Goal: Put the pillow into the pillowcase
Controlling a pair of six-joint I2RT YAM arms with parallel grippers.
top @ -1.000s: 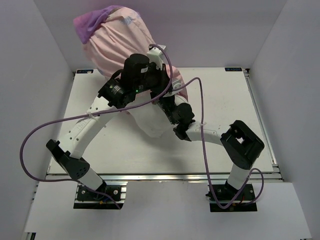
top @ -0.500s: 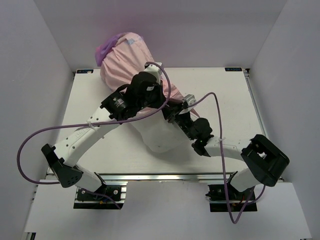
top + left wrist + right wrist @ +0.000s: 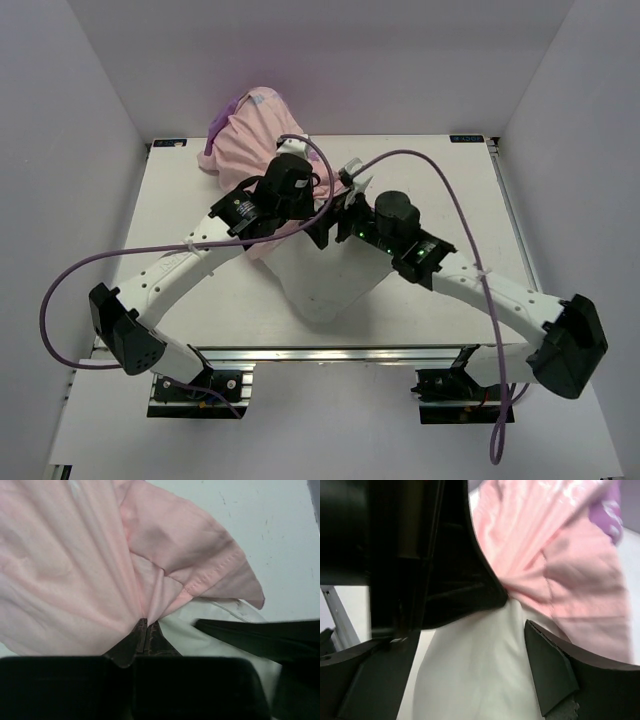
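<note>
On the white tabletop (image 3: 450, 200) the pillow (image 3: 325, 285) lies from the centre down toward 6 o'clock. Its far end is tucked into the pillowcase (image 3: 250, 135), which is heaped pink side out at 11 o'clock by the back edge. Most of the pillow looks to be outside the case, so I'd say the job is well short of done. The left fingers (image 3: 146, 632) are closed tight on a small pleat of the pink hem right at the case mouth. The right fingers (image 3: 338, 200) stand wide apart just beside them over the pillow's bare white part and have hold of nothing. That is where the trouble could come from. With nothing gripping the pillow, a tug on the hem may drag case and pillow along together, or push the pillow toward the near edge at 6 o'clock, rather than draw the cloth over it. The pinch takes in so little fabric that it could slip out or just bunch the mouth shut. Both wrists sit crowded together at the centre, and a purple cable (image 3: 420, 160) loops across them, so a knock or a snag seems possible. As for writing, only a sliver of the purple side shows at 11 o'clock with no lettering legible, and the small blue labels (image 3: 467, 138) on the back rail are too tiny to read.
</note>
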